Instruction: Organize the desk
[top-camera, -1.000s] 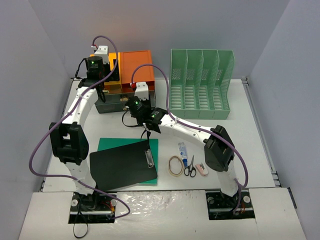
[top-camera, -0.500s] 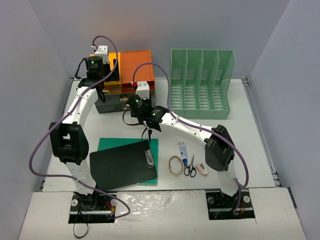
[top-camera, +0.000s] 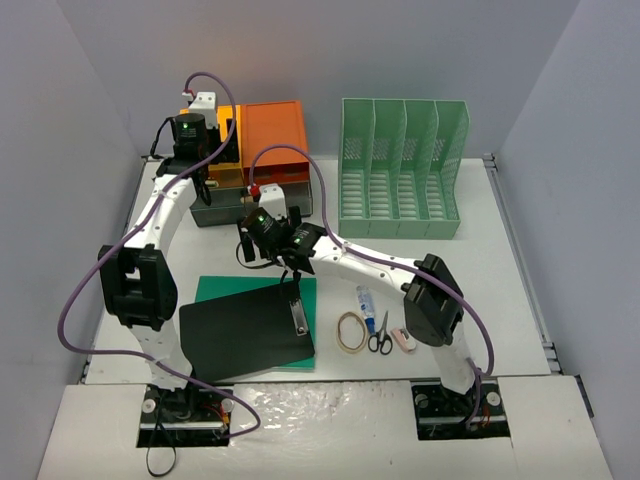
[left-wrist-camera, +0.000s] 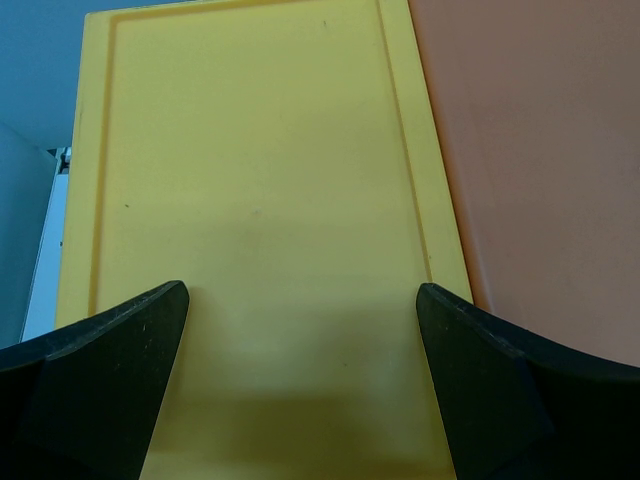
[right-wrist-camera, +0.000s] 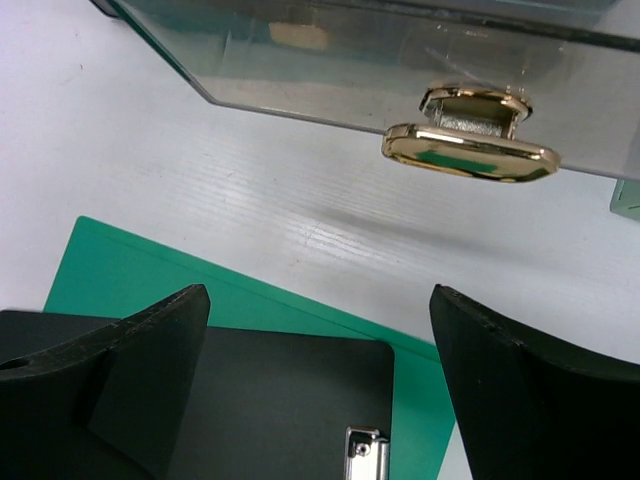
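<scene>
The white desk (top-camera: 500, 280) carries a black clipboard (top-camera: 245, 330) lying on a green folder (top-camera: 235, 288) near the front. My right gripper (top-camera: 270, 255) hangs open above the clipboard's far edge, empty. In the right wrist view the right gripper (right-wrist-camera: 320, 295) faces a clear drawer front with a gold handle (right-wrist-camera: 470, 150), and the clipboard (right-wrist-camera: 250, 400) and folder (right-wrist-camera: 130, 270) lie below it. My left gripper (top-camera: 190, 140) is at the back, over the drawer unit. The left gripper (left-wrist-camera: 300, 300) stands open just above the unit's yellow top (left-wrist-camera: 260, 180), holding nothing.
The orange-topped drawer unit (top-camera: 272, 130) stands at the back left, and a green slotted file rack (top-camera: 400, 165) at the back right. A small bottle (top-camera: 365, 298), a roll of tape, scissors (top-camera: 380, 335) and a pink eraser (top-camera: 405, 340) lie right of the clipboard.
My right gripper has opened wide and drawn back from the drawer front, moving left and toward the near side. The left arm has not moved.
</scene>
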